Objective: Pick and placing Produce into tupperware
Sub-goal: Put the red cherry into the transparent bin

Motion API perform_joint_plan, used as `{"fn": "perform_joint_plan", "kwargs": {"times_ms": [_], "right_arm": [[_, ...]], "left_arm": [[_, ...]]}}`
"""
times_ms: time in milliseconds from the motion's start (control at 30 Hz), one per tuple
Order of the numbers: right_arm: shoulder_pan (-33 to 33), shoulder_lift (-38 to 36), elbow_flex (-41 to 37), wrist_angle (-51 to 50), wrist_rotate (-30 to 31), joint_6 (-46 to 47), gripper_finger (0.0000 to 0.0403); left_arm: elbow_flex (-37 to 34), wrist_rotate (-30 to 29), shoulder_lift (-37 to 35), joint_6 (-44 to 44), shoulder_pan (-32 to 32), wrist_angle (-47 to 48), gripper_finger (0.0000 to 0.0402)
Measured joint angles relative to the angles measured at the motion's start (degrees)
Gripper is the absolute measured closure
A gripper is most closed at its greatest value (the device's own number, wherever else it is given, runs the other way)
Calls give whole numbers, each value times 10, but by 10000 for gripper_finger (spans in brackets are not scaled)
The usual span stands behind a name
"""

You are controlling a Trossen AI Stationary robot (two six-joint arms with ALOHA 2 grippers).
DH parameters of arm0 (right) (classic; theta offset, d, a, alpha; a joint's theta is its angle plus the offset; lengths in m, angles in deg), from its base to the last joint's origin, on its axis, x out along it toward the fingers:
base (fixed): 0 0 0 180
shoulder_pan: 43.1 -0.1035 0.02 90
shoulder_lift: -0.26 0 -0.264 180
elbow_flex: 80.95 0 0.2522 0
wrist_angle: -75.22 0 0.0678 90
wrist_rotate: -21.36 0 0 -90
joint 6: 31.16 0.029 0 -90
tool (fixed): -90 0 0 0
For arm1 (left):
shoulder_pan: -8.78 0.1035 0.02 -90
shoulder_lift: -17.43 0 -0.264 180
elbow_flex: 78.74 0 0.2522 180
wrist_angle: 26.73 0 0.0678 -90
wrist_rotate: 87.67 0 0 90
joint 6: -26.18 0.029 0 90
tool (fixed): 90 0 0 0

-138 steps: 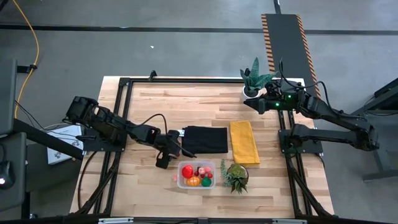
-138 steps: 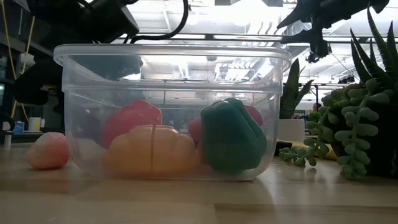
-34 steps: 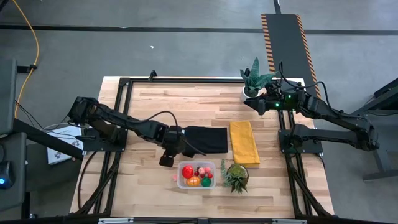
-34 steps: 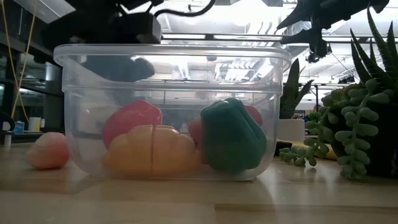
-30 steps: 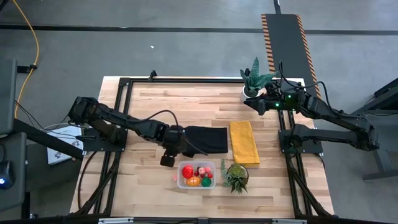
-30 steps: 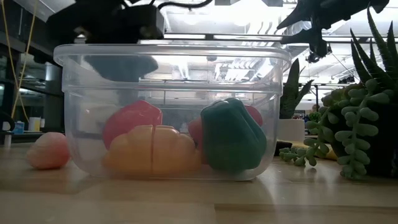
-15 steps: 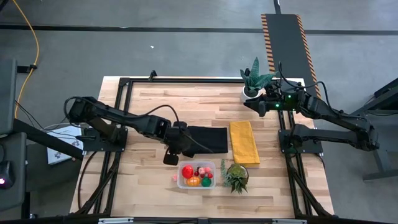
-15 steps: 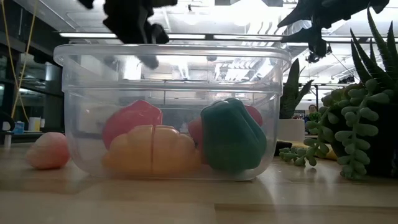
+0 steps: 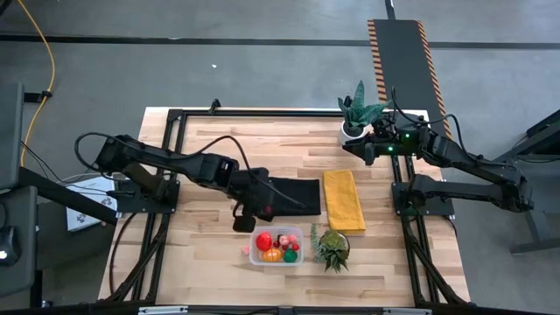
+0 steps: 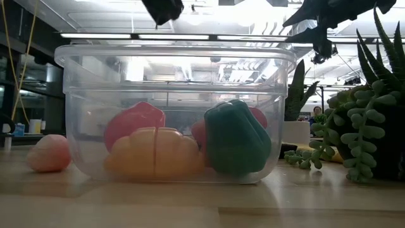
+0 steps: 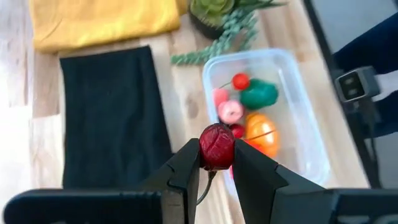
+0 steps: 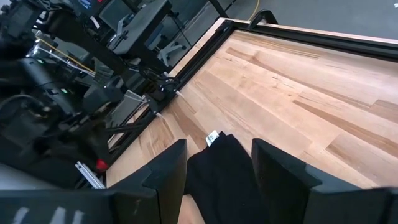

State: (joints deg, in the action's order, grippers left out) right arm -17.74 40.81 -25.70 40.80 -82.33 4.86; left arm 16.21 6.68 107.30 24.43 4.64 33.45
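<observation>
Nearest in the low view: clear tub (image 10: pixel 171 114) on the tabletop (image 10: pixel 202 206), long side running across the picture, holding a cut orange fruit (image 10: pixel 155 152), a green pepper (image 10: pixel 237 145) and a red piece (image 10: pixel 134 121) behind them. Just beside the tub, outside its wall, a pink berry (image 10: pixel 49 153) lying on the wood. At the other side, a trailing green plant (image 10: pixel 361 133).

From above: tub (image 9: pixel 277 246) near the front edge, long axis left to right, beside the potted plant (image 9: pixel 332 248). Behind it, black cloth (image 9: pixel 293 194) and yellow cloth (image 9: pixel 343 199) side by side.

Left gripper (image 11: pixel 216 163) poised above the tabletop at the near edge of the black cloth (image 11: pixel 112 118), just short of the tub (image 11: pixel 264 112). Jaws narrowly apart, clamped on a small dark red berry (image 11: pixel 216 146), one finger on each side, berry clear of the tub.

Farthest: right gripper (image 12: pixel 214 163) parked at the back right corner, near a white-potted plant (image 9: pixel 356 112). Jaws parted, nothing between them.
</observation>
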Motion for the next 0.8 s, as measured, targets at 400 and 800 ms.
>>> {"fn": "perform_joint_plan", "kwargs": {"times_ms": [400, 800], "right_arm": [[0, 0, 0, 0, 0, -5, 231], [0, 0, 0, 0, -4, -15, 231]], "left_arm": [[7, 48, 0, -83, -6, -68, 323], [8, -8, 26, -100, -74, -127, 323]]}}
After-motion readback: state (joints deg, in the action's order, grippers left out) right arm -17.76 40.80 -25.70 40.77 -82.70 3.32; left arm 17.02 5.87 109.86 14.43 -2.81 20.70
